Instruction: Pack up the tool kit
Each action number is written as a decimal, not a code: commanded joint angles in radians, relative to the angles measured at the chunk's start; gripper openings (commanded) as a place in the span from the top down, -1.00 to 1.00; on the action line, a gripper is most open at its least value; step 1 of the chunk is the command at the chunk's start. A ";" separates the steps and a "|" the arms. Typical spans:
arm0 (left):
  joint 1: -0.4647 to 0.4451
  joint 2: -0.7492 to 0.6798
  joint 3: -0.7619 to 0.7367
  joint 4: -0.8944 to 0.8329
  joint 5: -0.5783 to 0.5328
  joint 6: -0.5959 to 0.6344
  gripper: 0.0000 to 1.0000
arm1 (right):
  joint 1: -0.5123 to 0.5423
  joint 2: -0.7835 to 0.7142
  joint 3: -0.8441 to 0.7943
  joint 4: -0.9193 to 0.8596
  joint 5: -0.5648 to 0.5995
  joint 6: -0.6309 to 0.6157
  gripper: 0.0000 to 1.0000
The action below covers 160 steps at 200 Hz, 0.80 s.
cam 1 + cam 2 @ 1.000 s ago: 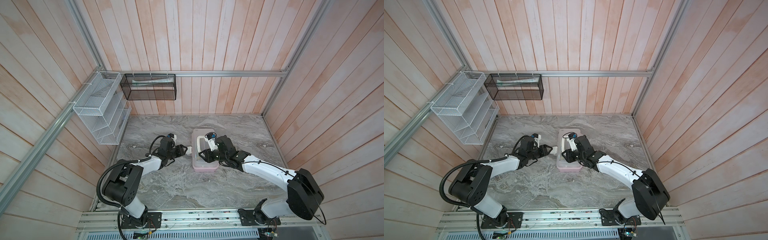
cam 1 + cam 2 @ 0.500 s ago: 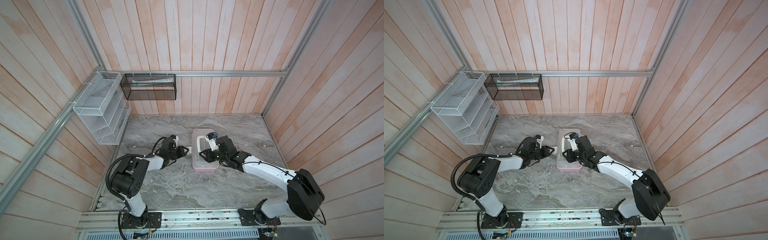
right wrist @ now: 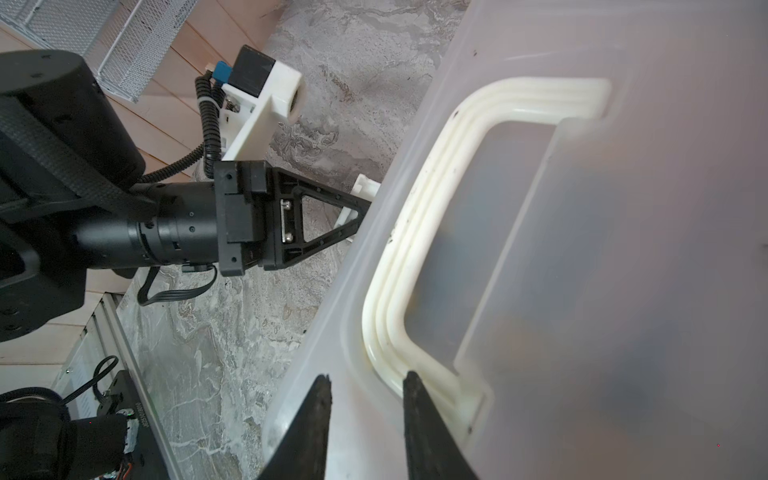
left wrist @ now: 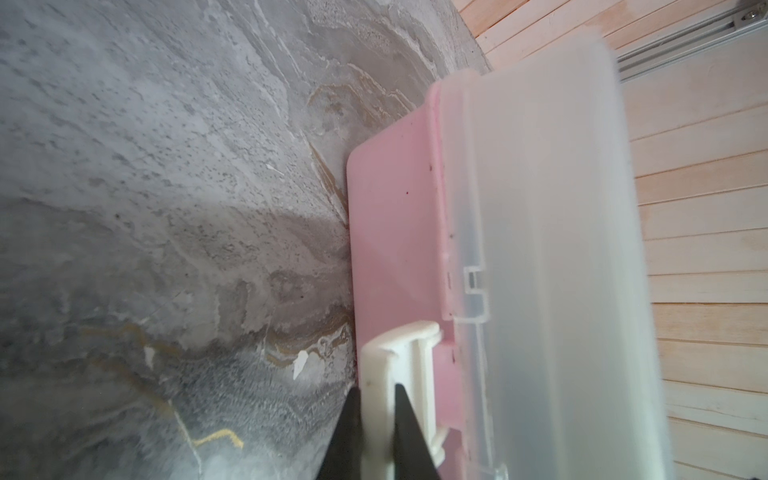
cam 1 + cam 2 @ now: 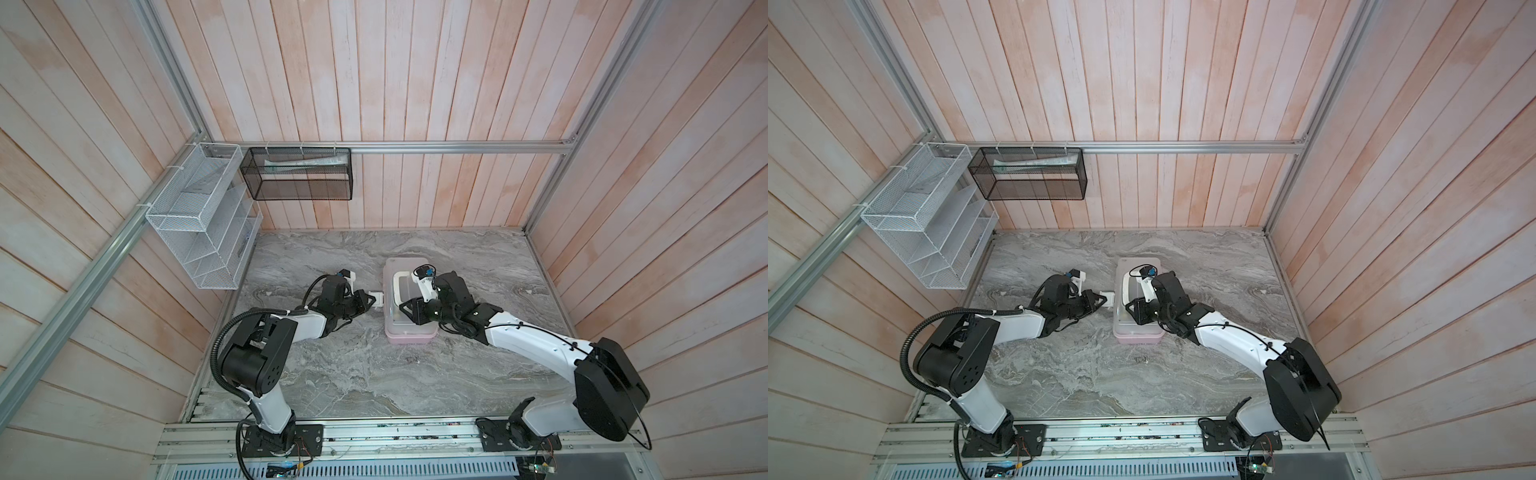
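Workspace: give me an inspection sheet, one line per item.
Surface: grey marble tabletop, bare around the case.
Job's things: pink case, frosted lid down, white handle flat; no loose tools seen.
Clutter: nothing seen.
Pincers: left pincer shut on the white latch; right pincer open, tips on the lid.
Cables: black hose loops along left arm; thin wire along right arm.
Surroundings: white mesh basket, black mesh basket, wood-slat walls.
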State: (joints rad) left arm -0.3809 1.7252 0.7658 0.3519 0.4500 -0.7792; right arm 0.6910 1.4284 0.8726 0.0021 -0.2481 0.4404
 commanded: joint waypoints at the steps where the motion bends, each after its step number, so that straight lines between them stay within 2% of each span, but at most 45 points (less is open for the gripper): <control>1: -0.001 -0.066 0.031 0.004 0.064 0.010 0.72 | -0.010 0.003 -0.031 -0.062 0.031 -0.007 0.37; 22: -0.003 -0.086 0.038 0.003 0.074 -0.004 0.47 | -0.010 -0.004 -0.043 -0.053 0.037 0.000 0.37; 69: -0.020 -0.105 0.037 0.000 0.067 -0.002 0.43 | -0.011 0.018 -0.029 -0.062 0.034 -0.002 0.35; 160: -0.046 -0.086 0.057 0.002 0.070 0.008 0.49 | -0.013 0.012 -0.037 -0.056 0.053 0.002 0.35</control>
State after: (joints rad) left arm -0.4046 1.6329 0.7902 0.3355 0.4927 -0.7887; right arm 0.6861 1.4204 0.8608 0.0074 -0.2382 0.4412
